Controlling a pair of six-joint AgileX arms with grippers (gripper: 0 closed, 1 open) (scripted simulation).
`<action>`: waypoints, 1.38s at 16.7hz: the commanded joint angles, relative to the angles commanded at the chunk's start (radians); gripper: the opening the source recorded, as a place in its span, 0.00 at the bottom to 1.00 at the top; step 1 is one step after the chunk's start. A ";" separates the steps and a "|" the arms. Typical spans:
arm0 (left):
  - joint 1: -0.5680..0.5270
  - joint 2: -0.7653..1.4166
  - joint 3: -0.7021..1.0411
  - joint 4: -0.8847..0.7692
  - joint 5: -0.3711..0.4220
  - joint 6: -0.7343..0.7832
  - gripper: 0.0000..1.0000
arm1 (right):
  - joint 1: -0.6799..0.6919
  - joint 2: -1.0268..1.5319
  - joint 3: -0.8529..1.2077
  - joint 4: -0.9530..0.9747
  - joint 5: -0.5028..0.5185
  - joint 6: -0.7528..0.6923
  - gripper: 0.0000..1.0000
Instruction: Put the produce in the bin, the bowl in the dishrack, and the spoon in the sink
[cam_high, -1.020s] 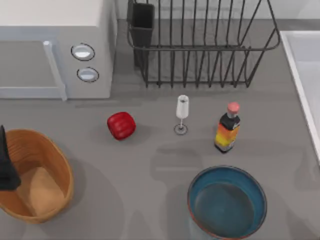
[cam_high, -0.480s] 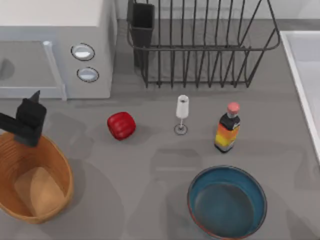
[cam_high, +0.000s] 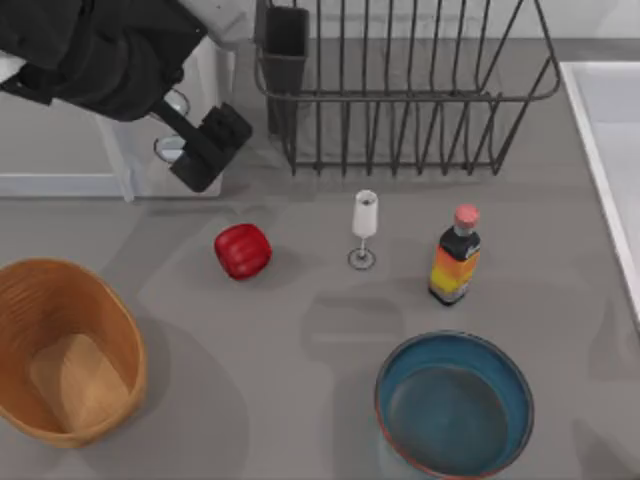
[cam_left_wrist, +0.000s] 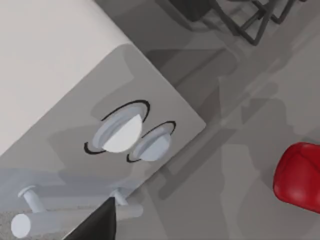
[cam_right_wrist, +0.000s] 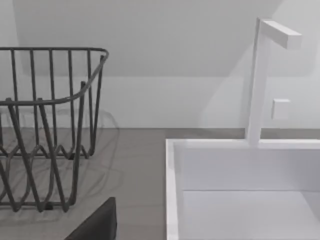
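The red lumpy produce (cam_high: 243, 250) lies on the counter left of centre, and shows again as the produce (cam_left_wrist: 298, 176) in the left wrist view. My left gripper (cam_high: 210, 148) hangs in front of the microwave's knobs, above and a little left of the produce, apart from it. The wicker bin (cam_high: 65, 350) stands at the front left with nothing in it. The teal bowl (cam_high: 453, 405) rests at the front right. The black dishrack (cam_high: 400, 90) stands at the back, and the sink (cam_high: 610, 140) runs along the right edge. The spoon is out of view. A dark part of my right gripper (cam_right_wrist: 97, 225) is near the sink (cam_right_wrist: 240, 190).
A white microwave (cam_high: 110, 100) fills the back left, its two knobs (cam_left_wrist: 127, 136) close under my left wrist. A wine glass (cam_high: 365, 228) and a sauce bottle (cam_high: 456, 256) stand between the produce and the sink. A white faucet (cam_right_wrist: 260, 80) rises behind the sink.
My left arm has swung from over the bin at the left edge toward the back and right, ending in front of the microwave knobs. The objects have not moved.
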 joint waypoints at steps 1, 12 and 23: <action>-0.014 0.080 0.061 -0.047 0.002 0.010 1.00 | 0.000 0.000 0.000 0.000 0.000 0.000 1.00; -0.074 0.585 0.371 -0.383 0.012 0.044 1.00 | 0.000 0.000 0.000 0.000 0.000 0.000 1.00; -0.066 0.647 0.282 -0.232 0.013 0.052 1.00 | 0.000 0.000 0.000 0.000 0.000 0.000 1.00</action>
